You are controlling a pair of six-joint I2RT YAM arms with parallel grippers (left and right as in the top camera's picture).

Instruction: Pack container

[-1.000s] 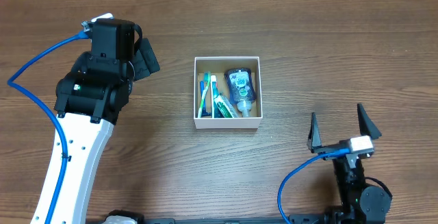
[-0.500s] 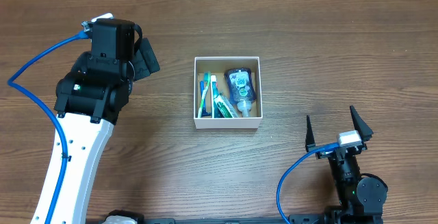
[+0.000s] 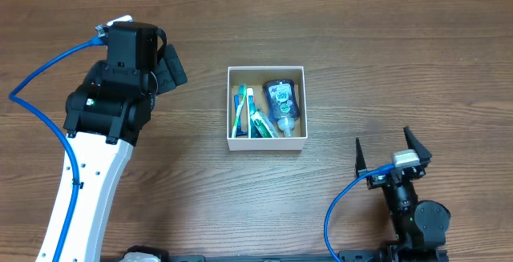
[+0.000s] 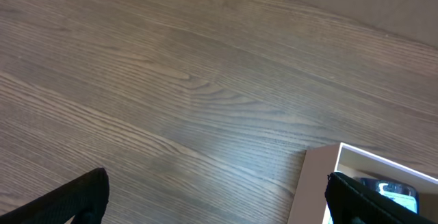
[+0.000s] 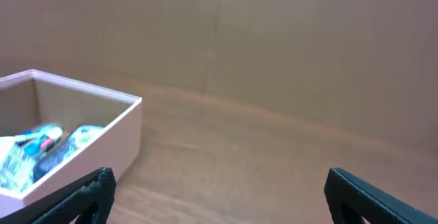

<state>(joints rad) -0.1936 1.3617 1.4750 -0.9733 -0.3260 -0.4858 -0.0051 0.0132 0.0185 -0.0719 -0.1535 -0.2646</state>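
Observation:
The container (image 3: 266, 143), a shallow white-walled box, sits mid-table. It holds green-and-white toothbrushes and a tube (image 3: 247, 113) on the left and a blue bottle (image 3: 283, 103) on the right. My left gripper (image 3: 163, 63) is open and empty, well left of the box; the left wrist view shows its jaws wide apart (image 4: 219, 200) with the box corner (image 4: 316, 183) by the right finger. My right gripper (image 3: 384, 142) is open and empty, to the front right of the box. In the right wrist view (image 5: 219, 196) the box wall (image 5: 120, 138) is on the left.
A brown cardboard wall (image 5: 287, 46) stands behind the wooden table. Blue cables run along the left arm (image 3: 40, 78) and by the right arm's base (image 3: 337, 206). The left arm's white link (image 3: 84, 190) lies over the table's front left.
My right gripper has drawn back toward the table's front edge and slightly left, still open. The left arm and the box's contents have not moved.

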